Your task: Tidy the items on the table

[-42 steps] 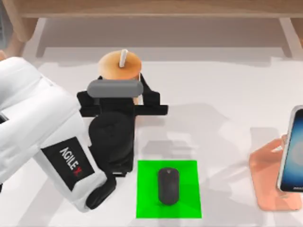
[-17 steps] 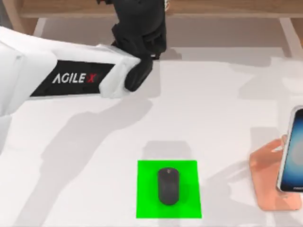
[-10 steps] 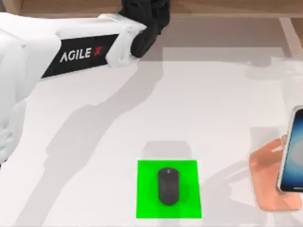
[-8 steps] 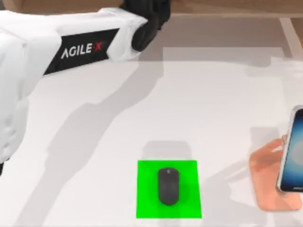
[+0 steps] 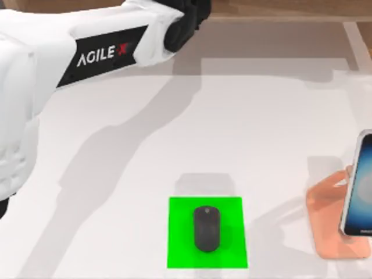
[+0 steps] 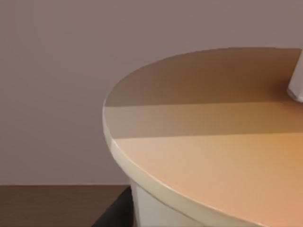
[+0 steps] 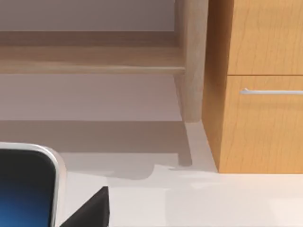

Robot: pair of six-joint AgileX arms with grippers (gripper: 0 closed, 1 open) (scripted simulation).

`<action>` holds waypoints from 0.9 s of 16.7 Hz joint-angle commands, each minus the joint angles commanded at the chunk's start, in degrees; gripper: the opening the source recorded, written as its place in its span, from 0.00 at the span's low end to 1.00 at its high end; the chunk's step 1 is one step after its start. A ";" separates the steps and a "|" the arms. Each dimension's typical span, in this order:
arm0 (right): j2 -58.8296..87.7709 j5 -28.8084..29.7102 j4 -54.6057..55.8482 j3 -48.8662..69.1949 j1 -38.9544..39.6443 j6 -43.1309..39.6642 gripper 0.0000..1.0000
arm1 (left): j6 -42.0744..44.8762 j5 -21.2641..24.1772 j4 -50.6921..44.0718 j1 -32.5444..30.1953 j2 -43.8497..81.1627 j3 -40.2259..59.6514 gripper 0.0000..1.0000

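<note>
Bubble-tea cup (image 6: 222, 156): seen close in the left wrist view, lid face-on with the base of its white straw (image 6: 297, 87) at the picture's edge. It sits right against the wrist camera, so I judge it is being carried by the left arm toward the far edge of the tabletop, where the shelf stands.
Left arm (image 5: 87, 58): stretched from the near-left side across to the far edge of the tabletop, its black wrist passing out of the top view there. The jaws themselves are out of sight, so I cannot tell whether they are closed on the cup.
Mouse (image 5: 207, 228): lies centred on the green mat (image 5: 180, 256) near the near edge of the tabletop, lengthwise to the mat; it looks already put where it belongs.
Smartphone (image 5: 359, 186): leans tilted on the pink-copper stand (image 5: 325, 226) at the right edge of the tabletop, screen up; a propped phone reads as tidied.
Right arm: parked just beside the phone, as its wrist view of the phone's silver corner suggests; whether its jaws are open or closed cannot be told.
Tabletop (image 5: 261, 133): plain white, bare through the middle.
Shelf (image 7: 94, 56): light wood along the far edge, the likely home for the cup.
</note>
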 joint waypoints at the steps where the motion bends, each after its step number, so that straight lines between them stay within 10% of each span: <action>1: 0.00 0.00 0.00 0.00 0.00 0.00 1.00 | 0.00 0.00 0.00 0.00 0.00 0.00 0.00; 15: 0.00 0.00 0.00 0.00 0.00 0.00 1.00 | -7.76 -1.05 -3.25 -16.58 -5.72 -4.61 0.00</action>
